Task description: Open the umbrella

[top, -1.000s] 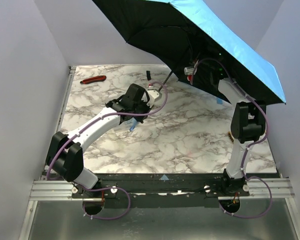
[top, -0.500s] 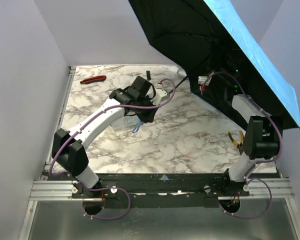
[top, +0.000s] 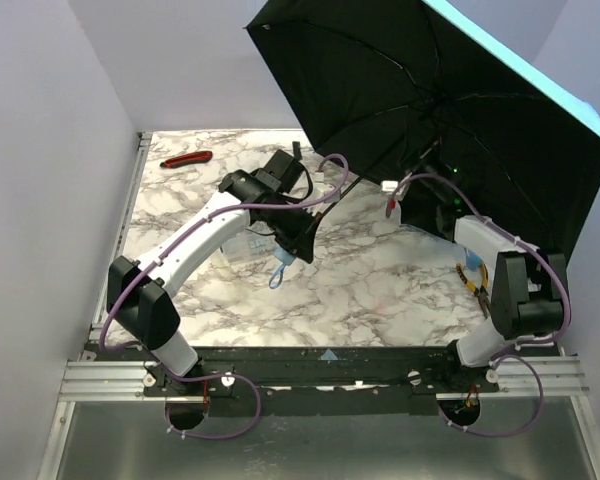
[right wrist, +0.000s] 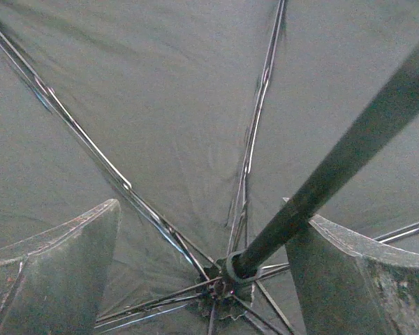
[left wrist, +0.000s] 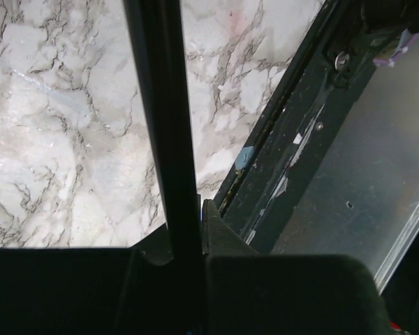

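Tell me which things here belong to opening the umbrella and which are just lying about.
Part of the job:
- the umbrella, already spread
- the left gripper, shut on the shaft
- the right gripper, fingers open under the black underside

Just lying about:
- the red-handled tool, far left corner
- the yellow-handled pliers, near the right side

No readable text anywhere (no labels or numbers).

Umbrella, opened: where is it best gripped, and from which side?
The thin black shaft just above the blue handle, approached from the side with jaws across it: that stretch is straight, bare and narrow, unlike the wide ribbed canopy. The left gripper is clamped there.
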